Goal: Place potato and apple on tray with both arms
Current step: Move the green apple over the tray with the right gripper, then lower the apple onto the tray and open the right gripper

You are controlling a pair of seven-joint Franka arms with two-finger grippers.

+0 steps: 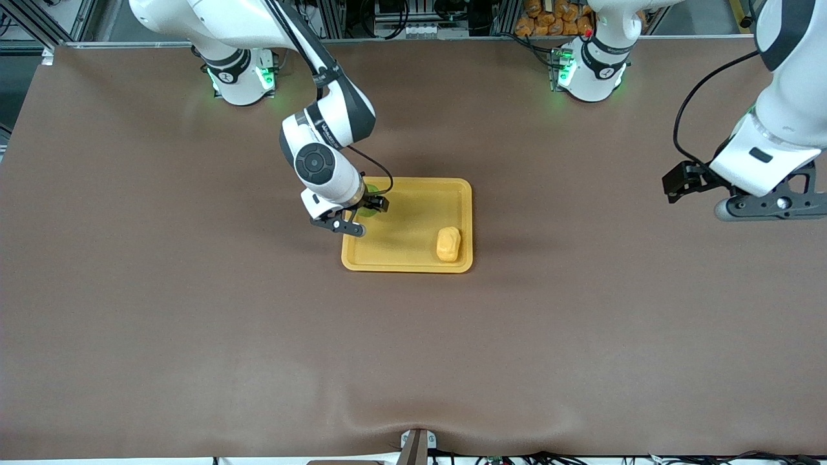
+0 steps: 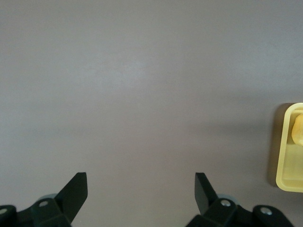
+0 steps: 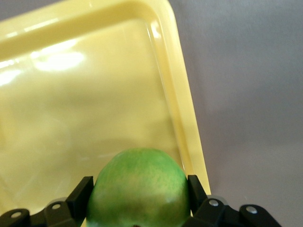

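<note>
Counts: 1 tray [image 1: 413,194] on the desk [image 1: 194,310]. 1 potato [image 1: 448,243], lying in the tray. 1 apple [image 3: 138,189], green, held between the jaws of the right gripper [image 1: 357,216] over the tray. 2 arms, 2 grippers in total: the right one and the left gripper [image 1: 694,194], 1 per arm. 2 green-lit arm bases.

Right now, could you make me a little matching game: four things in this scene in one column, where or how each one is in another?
1. small yellow-orange oblong potato
2. round green apple
3. left gripper
4. shallow yellow plastic tray

a. open over bare table
b. flat on the brown table
c. clamped in the right gripper
d. lying in a tray corner

Pairs: 1-d, 2-c, 3-a, 4-b
</note>
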